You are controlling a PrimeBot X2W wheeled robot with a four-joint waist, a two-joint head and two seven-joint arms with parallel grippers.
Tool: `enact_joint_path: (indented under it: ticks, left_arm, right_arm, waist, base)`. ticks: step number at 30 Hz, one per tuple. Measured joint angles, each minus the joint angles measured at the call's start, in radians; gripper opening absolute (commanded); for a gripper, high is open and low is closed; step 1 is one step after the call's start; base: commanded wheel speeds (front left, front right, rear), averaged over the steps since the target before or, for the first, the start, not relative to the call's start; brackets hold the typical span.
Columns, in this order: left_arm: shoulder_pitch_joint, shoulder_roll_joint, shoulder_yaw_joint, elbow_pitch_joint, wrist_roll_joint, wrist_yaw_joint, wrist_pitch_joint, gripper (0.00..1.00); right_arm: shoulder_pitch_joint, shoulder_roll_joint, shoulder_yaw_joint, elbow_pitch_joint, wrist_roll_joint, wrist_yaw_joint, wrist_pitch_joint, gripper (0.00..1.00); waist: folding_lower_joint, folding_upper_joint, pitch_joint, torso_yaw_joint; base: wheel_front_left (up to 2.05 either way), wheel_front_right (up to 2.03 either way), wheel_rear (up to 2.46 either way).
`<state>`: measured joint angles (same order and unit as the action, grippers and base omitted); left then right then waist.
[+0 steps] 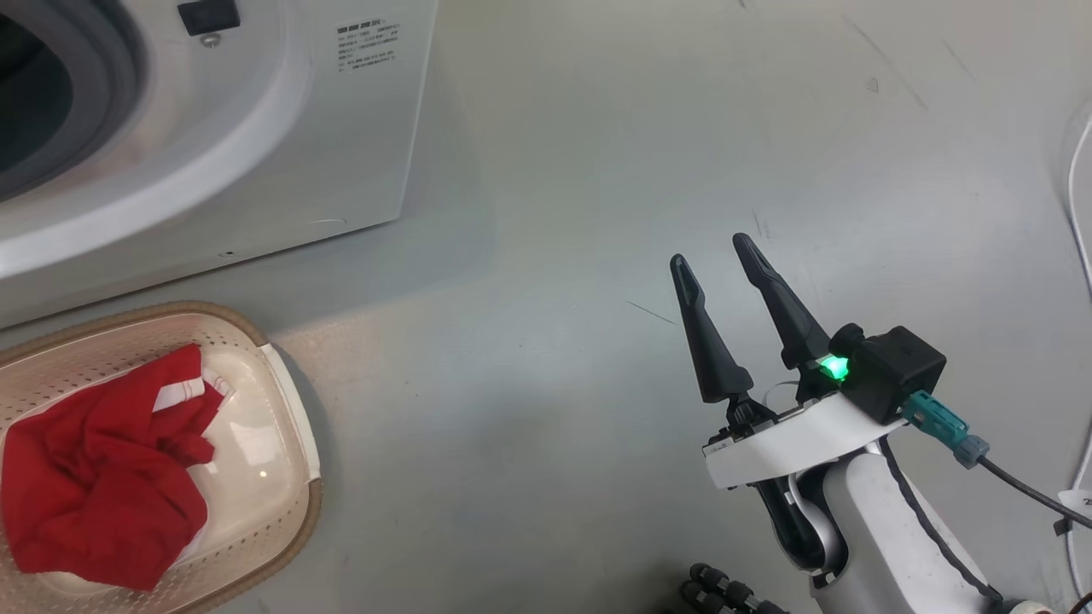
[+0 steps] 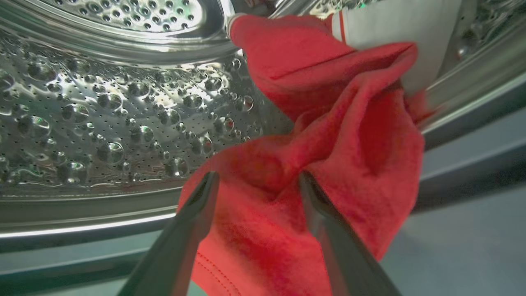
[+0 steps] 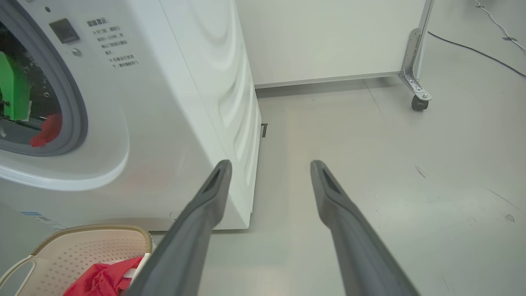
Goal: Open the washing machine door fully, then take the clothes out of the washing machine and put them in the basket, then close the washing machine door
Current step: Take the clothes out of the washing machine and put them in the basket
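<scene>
My left gripper is inside the washing machine's dimpled steel drum. It is open, and its two fingers stand either side of a fold of the red clothes, which carry a white panel. The washing machine stands at the upper left, and a bit of red cloth shows in its grey-ringed mouth. The cream basket sits on the floor in front of it, holding a red garment with white trim. My right gripper hangs open and empty over the floor to the right. The washing machine door is out of view.
Grey floor stretches between the basket and my right arm. A white panel on a metal leg with a caster stands behind the machine's right side. Cables run along the floor at the far right.
</scene>
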<state>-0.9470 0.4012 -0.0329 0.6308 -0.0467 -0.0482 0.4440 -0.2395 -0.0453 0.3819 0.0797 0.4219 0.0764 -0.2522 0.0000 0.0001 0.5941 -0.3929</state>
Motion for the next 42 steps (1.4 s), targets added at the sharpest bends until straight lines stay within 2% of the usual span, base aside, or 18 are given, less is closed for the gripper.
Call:
enact_joint_path:
  ticks: [11,20,22,23,24,32,42]
  left_arm:
    - [-0.045,-0.01,0.003,0.09,-0.002,0.001,0.057,1.0]
    - [-0.076,-0.025,0.032,0.142,-0.039,0.018,0.076,0.98]
    - [-0.08,-0.028,0.034,0.154,-0.042,0.018,0.083,0.47]
    - [-0.083,-0.031,0.036,0.16,-0.045,0.018,0.085,0.33]
    - [-0.087,-0.035,0.037,0.167,-0.053,0.018,0.089,0.0]
    - [-0.113,-0.05,0.035,0.191,-0.066,0.008,0.104,0.0]
    - [-0.113,-0.064,0.027,0.209,-0.066,-0.002,-0.012,0.0]
  right_arm:
    - [0.0,0.0,0.009,0.001,0.0,-0.009,0.0,1.0]
    - [-0.004,0.0,0.012,0.003,-0.002,-0.01,0.0,1.0]
    - [-0.004,0.0,0.012,0.004,-0.002,-0.01,0.0,1.0]
    - [-0.004,0.0,0.012,0.004,-0.002,-0.01,0.0,1.0]
    - [-0.005,0.0,0.012,0.004,-0.002,-0.01,0.0,1.0]
    - [-0.017,0.0,0.01,0.006,-0.003,-0.017,0.0,1.0]
    - [-0.02,0.0,-0.016,0.008,-0.009,-0.019,0.0,1.0]
  waist:
    - [0.0,0.0,0.01,-0.017]
    - [0.0,0.0,0.011,-0.02]
    - [0.0,0.0,0.01,-0.02]
    - [0.0,0.0,0.01,-0.019]
    - [0.0,0.0,0.009,-0.019]
    - [0.0,0.0,0.009,-0.011]
    - [0.0,-0.0001,-0.021,0.013]
  base:
    - [0.0,0.0,0.0]
    - [0.0,0.0,0.0]
    - [0.0,0.0,0.0]
    - [0.0,0.0,0.0]
    - [0.0,0.0,0.0]
    - [0.0,0.0,0.0]
    - [0.0,0.0,0.0]
